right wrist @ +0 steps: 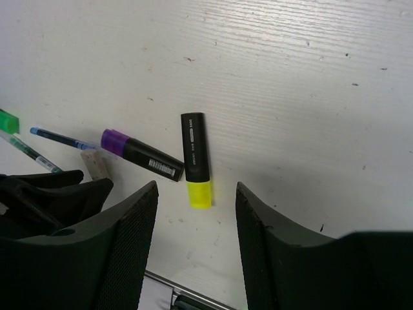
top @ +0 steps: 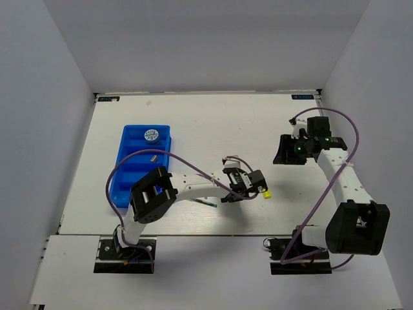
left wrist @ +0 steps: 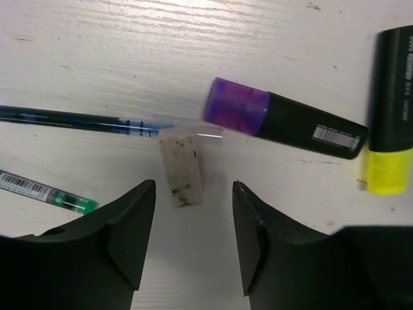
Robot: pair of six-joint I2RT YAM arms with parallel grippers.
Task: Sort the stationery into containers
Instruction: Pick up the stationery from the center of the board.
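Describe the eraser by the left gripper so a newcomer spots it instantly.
On the white table right of the blue tray, find the open left gripper. Just ahead of its gap lies the eraser, at the clear end of the blue pen: the only short, whitish, speckled block among pens and black markers.

You've got bare table (left wrist: 193,271) either side of the eraser (left wrist: 181,166) for the left gripper (left wrist: 193,187), but the pen (left wrist: 71,118) and purple marker (left wrist: 284,121) crowd its far end.

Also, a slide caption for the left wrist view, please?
Open left hand over a whitish eraser, with a purple marker and a yellow marker beside it.
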